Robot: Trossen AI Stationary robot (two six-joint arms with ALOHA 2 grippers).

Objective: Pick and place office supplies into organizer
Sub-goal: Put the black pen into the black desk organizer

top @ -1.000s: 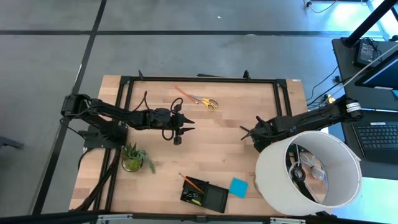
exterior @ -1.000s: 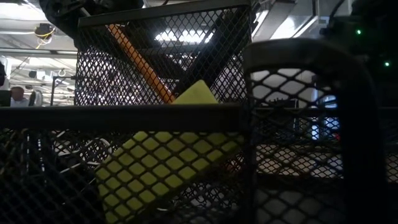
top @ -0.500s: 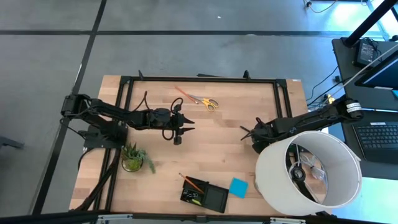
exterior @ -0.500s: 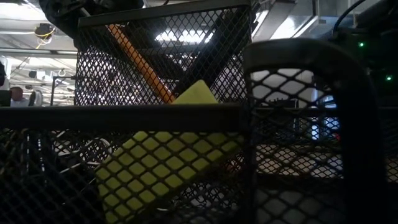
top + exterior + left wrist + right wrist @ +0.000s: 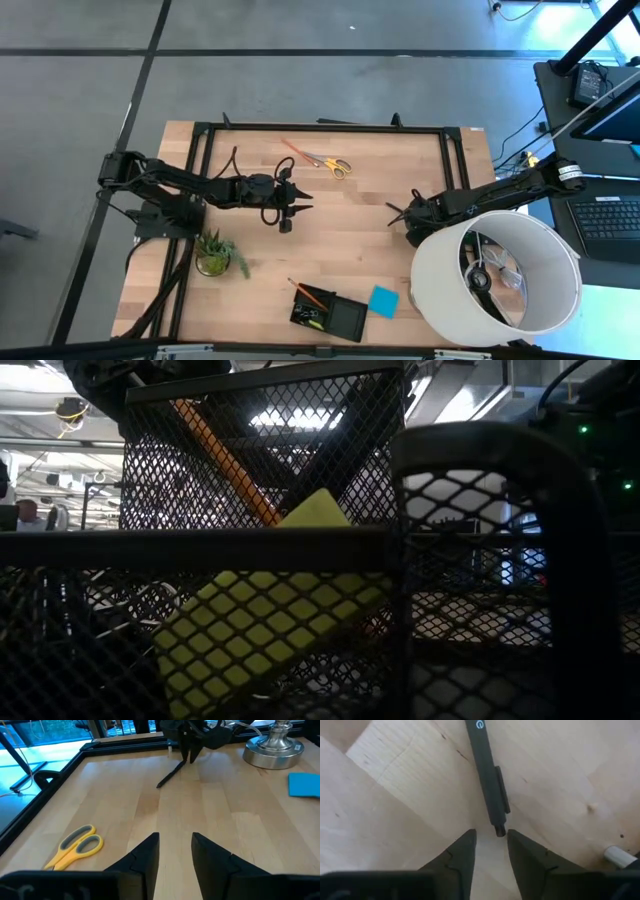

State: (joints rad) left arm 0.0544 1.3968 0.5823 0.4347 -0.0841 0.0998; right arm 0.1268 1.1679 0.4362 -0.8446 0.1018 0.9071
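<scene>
Right wrist view, nearest first: right gripper (image 5: pixel 489 851) hangs low over the pale grained wooden tabletop (image 5: pixel 380 785), fingers spread with a narrow gap, nothing between them. Thin black matte pen with pocket clip (image 5: pixel 487 775) lies flat, its end just beyond the fingertips at 12 o'clock, not in the gap yet.

Risk, as I judge it: pen is slim, smooth and round, so a close that catches only the very tip could flick it away or let it roll; fingertips this low could also scrape the wood.

Left wrist view: left gripper (image 5: pixel 175 851) over mid-table, fingers apart, holding nothing. Yellow plastic-handled scissors (image 5: pixel 75 846) lie flat at its 9 o'clock.

High view: low black mesh rectangular organizer (image 5: pixel 330 314) sits at the table's 6 o'clock edge, orange pencil (image 5: pixel 309 294) leaning in it, something yellow inside. Flat bright blue square note pad (image 5: pixel 382 301) just beside it at 3 o'clock. Small green potted plant (image 5: pixel 215 254) at 8 o'clock. Large white cylindrical lampshade (image 5: pixel 496 278) overhangs the 4 o'clock corner close to the right arm; a swing toward the organizer could clip it.
</scene>
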